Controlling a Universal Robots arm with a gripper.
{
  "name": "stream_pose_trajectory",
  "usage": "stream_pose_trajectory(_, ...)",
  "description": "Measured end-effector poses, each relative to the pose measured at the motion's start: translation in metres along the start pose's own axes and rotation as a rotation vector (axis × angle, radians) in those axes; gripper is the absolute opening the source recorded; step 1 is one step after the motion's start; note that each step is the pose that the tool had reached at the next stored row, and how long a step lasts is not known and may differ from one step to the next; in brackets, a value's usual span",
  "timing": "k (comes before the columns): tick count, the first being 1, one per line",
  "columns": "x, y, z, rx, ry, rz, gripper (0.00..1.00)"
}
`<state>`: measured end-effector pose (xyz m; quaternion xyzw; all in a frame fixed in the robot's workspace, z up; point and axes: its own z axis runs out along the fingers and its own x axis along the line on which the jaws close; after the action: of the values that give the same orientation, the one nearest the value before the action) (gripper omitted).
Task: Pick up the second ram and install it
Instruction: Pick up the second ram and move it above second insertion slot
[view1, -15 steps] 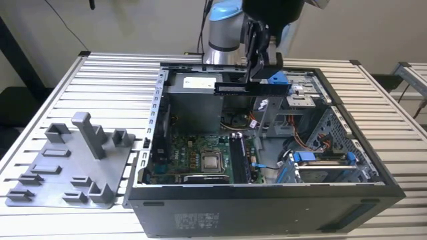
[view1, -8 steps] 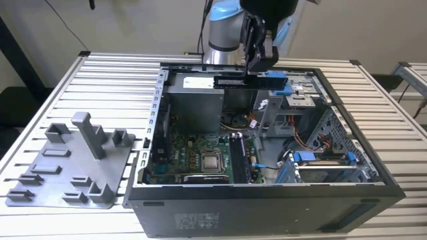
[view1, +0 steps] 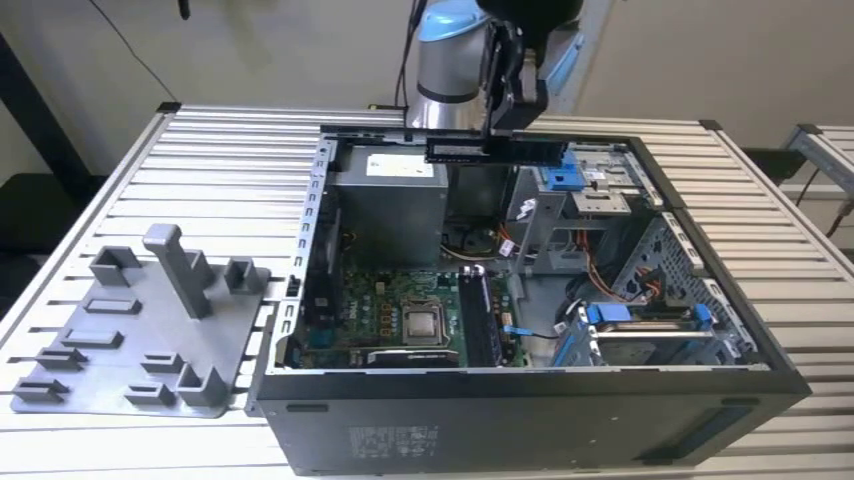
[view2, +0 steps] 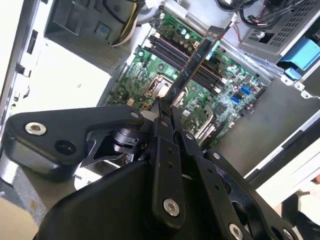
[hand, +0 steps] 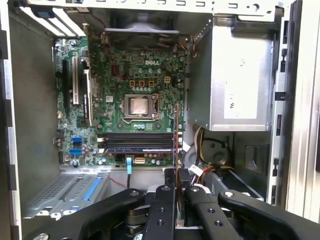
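Note:
The second ram (view1: 487, 152) is a thin dark stick held level above the rear of the open computer case (view1: 534, 385). My gripper (view1: 507, 135) is shut on it from above. In both wrist views the stick shows edge-on, the second ram (view2: 195, 62) (hand: 176, 132) reaching out from between the black fingers (view2: 161, 131) (hand: 165, 200) over the green motherboard (view2: 150, 75) (hand: 140, 75). The long dark memory slots (hand: 137, 142) (view2: 172, 57) lie below the stick, well apart from it.
A grey fixture tray (view1: 134, 330) with upright posts lies on the slatted table (view1: 227, 140) at the exterior view's left. Inside the case are a grey power supply (view1: 387, 200), a drive cage with blue latches (view1: 641, 320) and loose cables (view1: 601, 280).

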<state>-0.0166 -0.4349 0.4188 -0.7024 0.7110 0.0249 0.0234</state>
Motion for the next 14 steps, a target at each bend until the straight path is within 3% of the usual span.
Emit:
stream_pose_trajectory(9,-0.0165,0.0002,0.0028,-0.0006,-0.0087,-0.007,0.14)
stream_pose_trajectory(14,-0.0180,0.0002,0.0029,-0.0007,-0.0091,-0.009,0.14)
